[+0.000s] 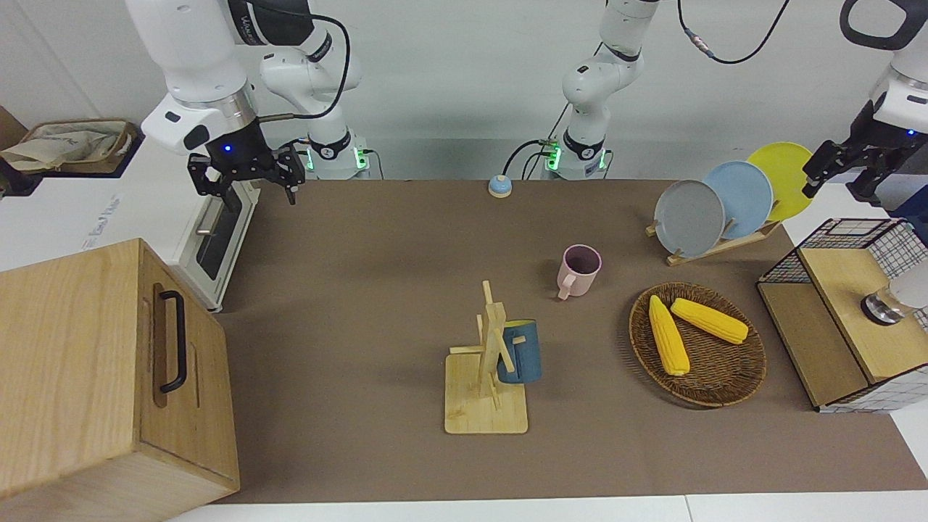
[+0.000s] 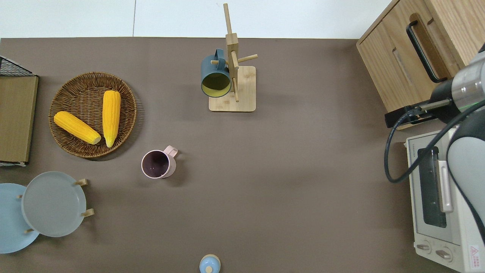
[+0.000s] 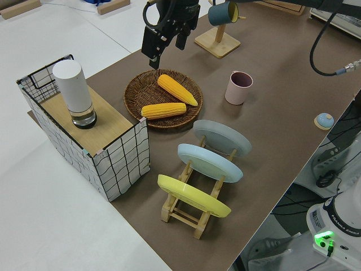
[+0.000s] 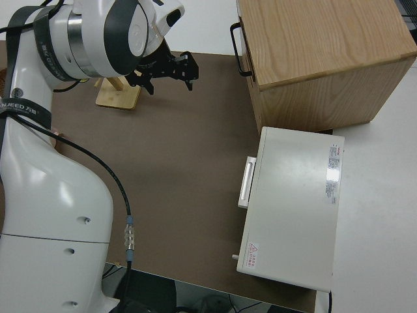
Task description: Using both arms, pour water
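Note:
A white cylinder bottle on a glass base [image 1: 895, 297] stands on the wooden shelf of a wire-grid box [image 1: 841, 275]; it also shows in the left side view [image 3: 74, 93]. A pink cup [image 1: 578, 270] stands upright mid-table and looks empty in the overhead view [image 2: 157, 163]. My left gripper [image 1: 837, 187] is open and empty. It hangs in the air at the left arm's end of the table, apart from the bottle and outside the overhead view; the left side view shows it too [image 3: 166, 51]. My right gripper [image 1: 245, 187] is open and parked.
A wicker basket [image 1: 732, 384] holds two corn cobs. A plate rack [image 1: 714, 246] holds three plates. A wooden mug tree [image 1: 487, 377] carries a blue mug [image 1: 520, 353]. A toaster oven [image 2: 435, 201], a wooden cabinet [image 1: 109, 377] and a small blue bell [image 1: 499, 185] stand at the edges.

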`<move>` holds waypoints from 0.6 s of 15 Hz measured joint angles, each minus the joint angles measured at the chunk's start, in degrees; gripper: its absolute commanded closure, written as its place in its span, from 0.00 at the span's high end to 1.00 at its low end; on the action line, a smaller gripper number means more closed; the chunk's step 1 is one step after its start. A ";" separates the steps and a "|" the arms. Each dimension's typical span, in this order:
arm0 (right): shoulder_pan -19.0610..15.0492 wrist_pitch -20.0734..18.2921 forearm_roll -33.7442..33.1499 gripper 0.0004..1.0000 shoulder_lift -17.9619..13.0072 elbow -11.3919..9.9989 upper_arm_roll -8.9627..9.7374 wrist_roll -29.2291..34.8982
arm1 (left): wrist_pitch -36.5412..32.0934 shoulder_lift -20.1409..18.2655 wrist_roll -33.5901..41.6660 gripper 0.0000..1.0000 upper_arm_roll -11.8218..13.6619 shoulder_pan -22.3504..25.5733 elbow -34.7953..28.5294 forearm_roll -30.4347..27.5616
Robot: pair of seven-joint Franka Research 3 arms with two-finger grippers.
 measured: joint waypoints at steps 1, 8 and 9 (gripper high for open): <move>0.00 0.00 0.00 0.99 0.00 0.00 0.00 0.00 | -0.08 0.00 -0.39 1.00 -0.51 -0.42 -0.02 0.00; 0.00 0.00 0.00 0.99 0.00 0.00 0.00 0.00 | -2.06 0.00 -7.61 1.00 1.71 -11.87 -0.03 0.00; 0.00 0.00 0.00 0.99 0.00 0.00 0.00 0.00 | -2.08 0.00 -9.12 1.00 4.38 -16.55 -0.03 0.00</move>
